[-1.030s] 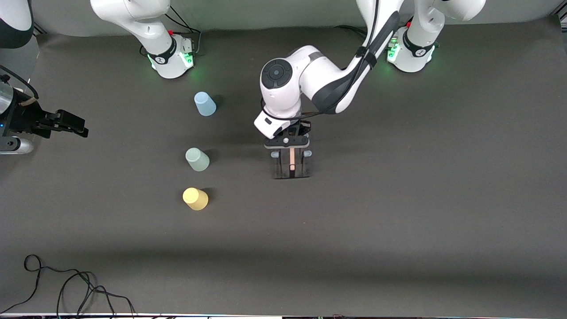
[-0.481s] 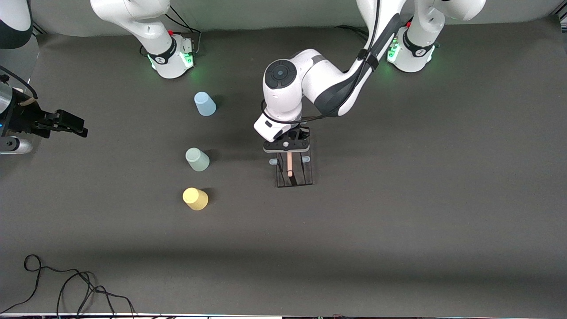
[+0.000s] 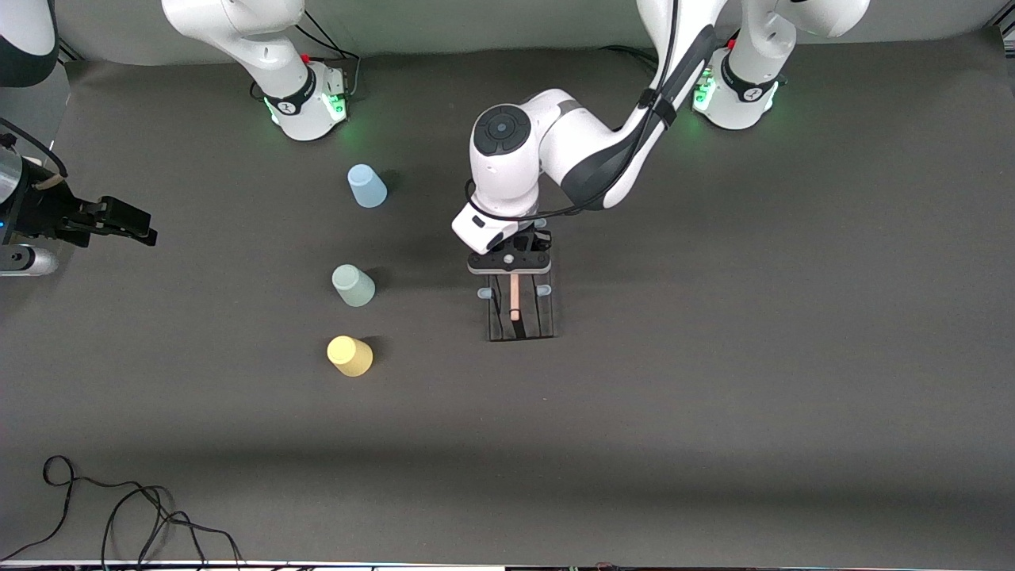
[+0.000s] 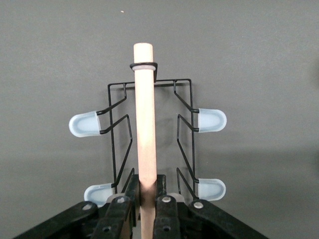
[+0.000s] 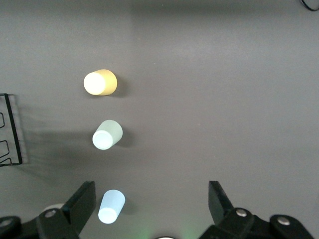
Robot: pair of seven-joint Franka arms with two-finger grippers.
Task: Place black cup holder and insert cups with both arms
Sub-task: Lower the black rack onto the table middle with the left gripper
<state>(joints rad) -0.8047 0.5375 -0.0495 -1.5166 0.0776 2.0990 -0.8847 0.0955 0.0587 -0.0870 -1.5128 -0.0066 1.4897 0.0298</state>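
Observation:
My left gripper (image 3: 510,268) is shut on one end of the light wooden rod (image 4: 144,109) of the black cup holder (image 3: 521,327), which hangs low over the middle of the table. I cannot tell whether it touches the mat. Its pale-blue pegs (image 4: 83,124) stick out on both sides. The light blue cup (image 3: 366,186), pale green cup (image 3: 353,285) and yellow cup (image 3: 350,356) stand upside down in a row toward the right arm's end. My right gripper (image 3: 143,226) waits high up, open and empty (image 5: 152,204), over the cups.
A black cable (image 3: 119,515) lies coiled near the table's front edge at the right arm's end. The two arm bases (image 3: 305,103) stand along the back edge. The holder's wire edge (image 5: 16,132) shows in the right wrist view.
My left gripper has shifted the cup holder a little toward the front camera, still shut on the rod. The right arm and the cups have not moved.

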